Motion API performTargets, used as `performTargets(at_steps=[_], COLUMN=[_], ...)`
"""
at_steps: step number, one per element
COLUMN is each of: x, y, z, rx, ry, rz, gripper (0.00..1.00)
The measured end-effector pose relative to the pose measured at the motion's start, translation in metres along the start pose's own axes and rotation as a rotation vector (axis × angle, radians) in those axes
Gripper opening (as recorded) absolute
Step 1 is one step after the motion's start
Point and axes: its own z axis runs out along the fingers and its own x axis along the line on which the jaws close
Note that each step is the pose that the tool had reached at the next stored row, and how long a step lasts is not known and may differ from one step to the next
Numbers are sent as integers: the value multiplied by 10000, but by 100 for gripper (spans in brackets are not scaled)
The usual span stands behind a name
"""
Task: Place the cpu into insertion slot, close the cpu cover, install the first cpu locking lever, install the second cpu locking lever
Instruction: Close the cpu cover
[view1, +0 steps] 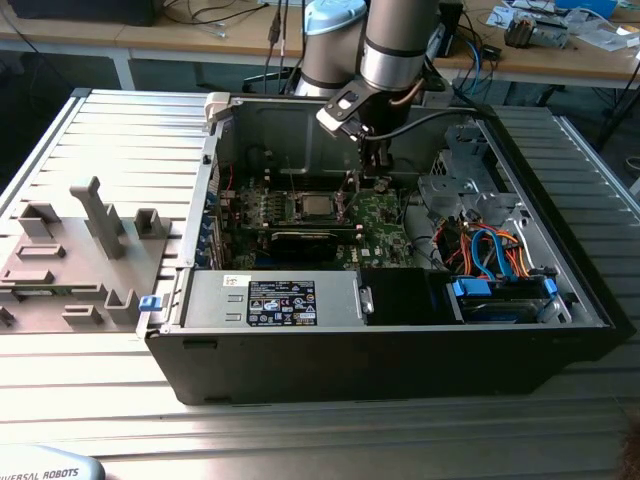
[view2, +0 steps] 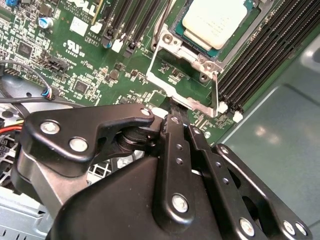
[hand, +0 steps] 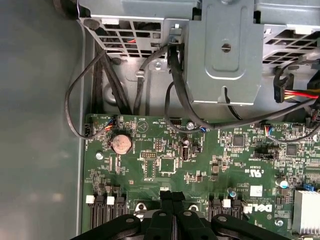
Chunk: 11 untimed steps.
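First wrist view: the gripper (hand: 172, 194) has its two black fingers (hand: 166, 196) pressed flat together, with no gap between them, above the green circuit board (hand: 165, 165). Second wrist view: the fingertips sit right at one edge of the cpu cover (view2: 192, 103), a thin silver frame; that edge is not pinched between them. The cover is swung off the insertion slot (view2: 205, 61), and bare board shows through its window. The cpu (view2: 215, 20) lies seated in the slot with its grey metal top uncovered, and long black memory slots (view2: 260, 55) run on both sides. Farther out on the board lies a coin battery (hand: 121, 144), and past it a grey metal drive cage (hand: 225, 50) with black cables (hand: 185, 107) hanging from it. Exterior view: the arm (view1: 395, 40) reaches down from the far side into an open black computer case (view1: 380, 360) lying on a ribbed metal table (view1: 300, 430). A black graphics card (view1: 305, 240) sits just nearer than the slot, and blue and orange cables (view1: 490, 250) fill the case at the exterior view's right.
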Motion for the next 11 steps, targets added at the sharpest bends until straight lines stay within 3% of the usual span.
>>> performTargets(at_steps=[11], x=[2], y=[-45], z=[0], rx=[0], ry=[0], rz=[-1], gripper=[11])
